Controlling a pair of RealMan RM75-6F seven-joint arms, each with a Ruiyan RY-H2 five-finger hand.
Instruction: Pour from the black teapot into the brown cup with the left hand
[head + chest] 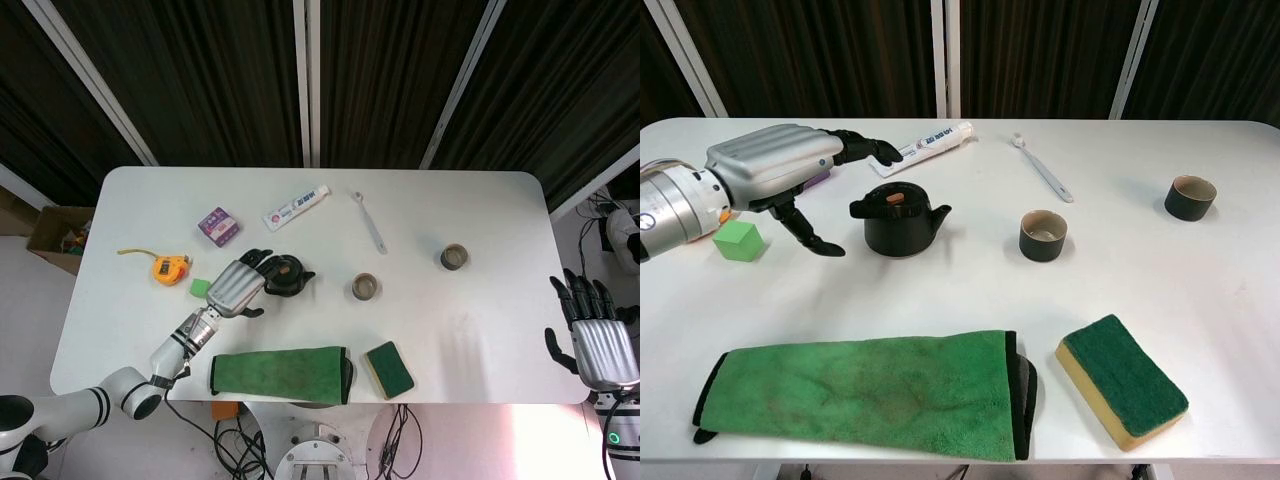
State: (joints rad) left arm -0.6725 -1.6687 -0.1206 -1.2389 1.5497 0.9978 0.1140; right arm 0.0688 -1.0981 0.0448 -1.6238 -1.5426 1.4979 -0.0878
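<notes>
While the black teapot [898,221] stands upright, the left hand [780,170] hovers beside it.
Fingers spread, holding nothing; brown cup [1043,235] apart, right of the spout.

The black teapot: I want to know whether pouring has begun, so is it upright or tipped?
Upright. The black teapot sits flat on the table, lid on top; the left hand is beside it, not gripping it.
</notes>
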